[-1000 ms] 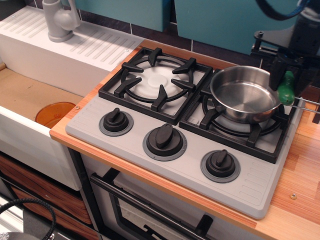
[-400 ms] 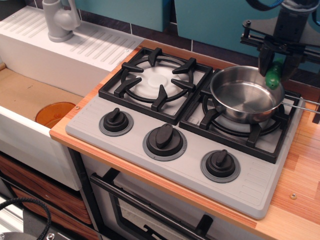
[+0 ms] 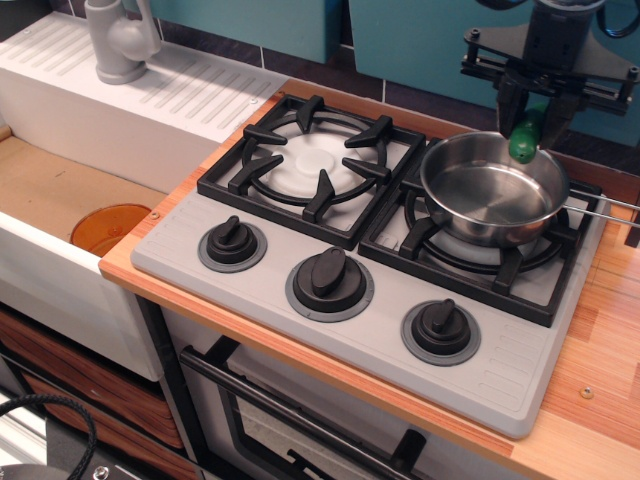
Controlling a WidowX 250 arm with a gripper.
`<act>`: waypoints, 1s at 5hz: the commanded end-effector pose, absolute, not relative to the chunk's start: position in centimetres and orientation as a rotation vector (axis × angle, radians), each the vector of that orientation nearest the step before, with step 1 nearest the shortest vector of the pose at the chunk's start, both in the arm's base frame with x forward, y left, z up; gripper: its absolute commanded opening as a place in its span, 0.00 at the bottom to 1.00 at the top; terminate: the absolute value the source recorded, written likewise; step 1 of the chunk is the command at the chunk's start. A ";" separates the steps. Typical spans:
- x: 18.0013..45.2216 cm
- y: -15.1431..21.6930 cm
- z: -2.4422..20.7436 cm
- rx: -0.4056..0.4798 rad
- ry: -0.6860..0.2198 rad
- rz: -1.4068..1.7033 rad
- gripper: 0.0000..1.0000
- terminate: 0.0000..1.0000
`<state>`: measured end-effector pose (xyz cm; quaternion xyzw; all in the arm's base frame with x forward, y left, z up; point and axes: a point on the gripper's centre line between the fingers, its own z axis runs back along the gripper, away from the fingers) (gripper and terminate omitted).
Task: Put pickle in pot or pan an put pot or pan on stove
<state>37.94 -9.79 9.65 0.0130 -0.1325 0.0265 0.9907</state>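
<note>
The shiny steel pan [image 3: 492, 188] sits on the right burner grate of the grey stove [image 3: 330, 250], its wire handle pointing right. My gripper [image 3: 529, 125] hangs over the pan's far rim, shut on the green pickle [image 3: 524, 141]. The pickle hangs tilted between the black fingers, its lower end just above the rim, and its upper end is hidden by the fingers. The pan's bowl holds nothing.
The left burner grate [image 3: 315, 165] is bare. Three black knobs [image 3: 330, 275] line the stove's front. A white sink with a grey faucet [image 3: 120, 40] stands at the left, an orange disc [image 3: 110, 228] inside it. Wooden counter [image 3: 600, 340] runs along the right.
My gripper has carried the pickle to the left, from beside the pan's right rim to above its far rim. The pan has not moved.
</note>
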 end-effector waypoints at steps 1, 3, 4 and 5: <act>38.1 -9.5 10.4 -0.003 -0.307 0.028 1.00 0.00; 36.8 -10.8 11.1 0.010 -0.294 0.047 1.00 0.00; 36.4 -10.7 12.9 0.037 -0.270 0.050 1.00 0.00; 36.2 -10.3 15.2 0.050 -0.242 0.042 1.00 0.00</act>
